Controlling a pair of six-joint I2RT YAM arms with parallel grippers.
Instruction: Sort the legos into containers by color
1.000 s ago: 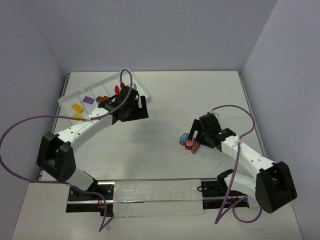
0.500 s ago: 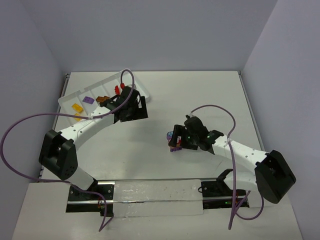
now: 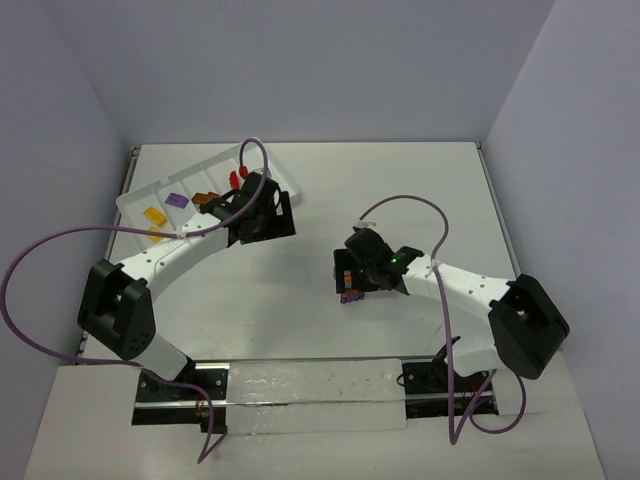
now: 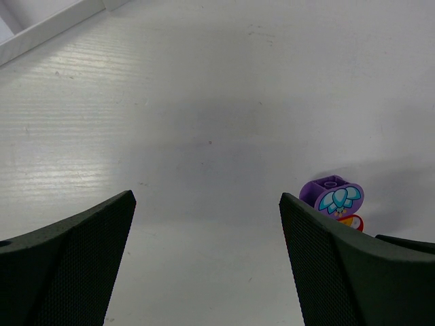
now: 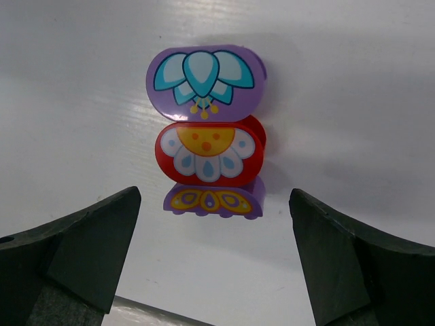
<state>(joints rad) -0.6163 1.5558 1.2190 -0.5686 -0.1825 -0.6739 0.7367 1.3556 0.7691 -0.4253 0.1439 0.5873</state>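
A small cluster of legos [image 5: 207, 132], a purple brick over a red one over a flatter purple one, all with flower prints, rests on the table just beyond my right gripper [image 5: 215, 195]. That gripper is open and holds nothing. From above, the cluster [image 3: 348, 292] shows at the right gripper [image 3: 346, 274], mid-table. My left gripper [image 4: 206, 198] is open and empty over bare table, with the purple brick [image 4: 332, 193] off to its right. From above, the left gripper [image 3: 272, 214] hangs beside the containers, a white divided tray [image 3: 135, 196].
The tray holds yellow bricks [image 3: 153, 214], a purple one [image 3: 178, 200], a brown one [image 3: 207, 197] and red ones [image 3: 237, 178]. Its rim [image 4: 41, 30] shows at the upper left of the left wrist view. Purple cables loop over both arms. Walls enclose the table.
My right arm has swung left across the table, and the lego cluster now sits further left with it. The left arm has not moved.
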